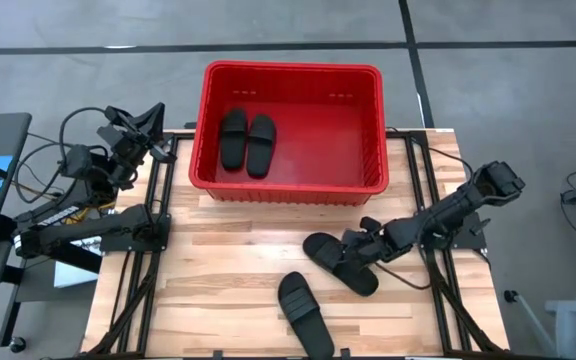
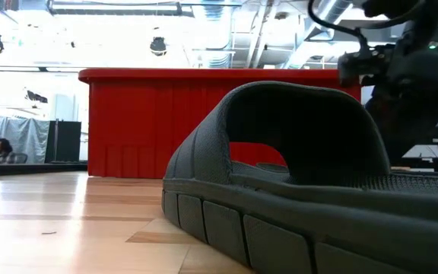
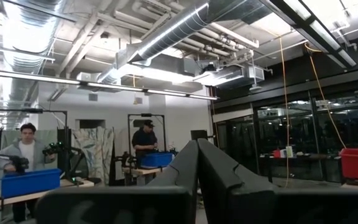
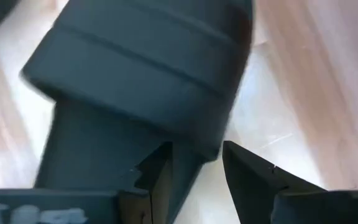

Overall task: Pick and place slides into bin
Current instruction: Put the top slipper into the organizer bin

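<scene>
With two slides already in the bin [image 1: 368, 95], the right hand [image 1: 352, 246], part open, straddles the edge of a slide [image 1: 340, 263] on the counter [image 1: 228, 270]; soft, light, grippy rubber, best pinched at the strap.

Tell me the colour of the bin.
The bin is bright red, clearest in the high view.

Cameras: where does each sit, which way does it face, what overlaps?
High: overhead, straight down on the table, red bin, both arms.
Low: at tabletop height, level past the near slide to the bin; an arm shows upper right.
Left wrist: faces the room and people; the shut left gripper shows.
Right wrist: looks down on a slide's strap; the right gripper closes around its edge.
Shared: high and low both show bin and near slide.
</scene>
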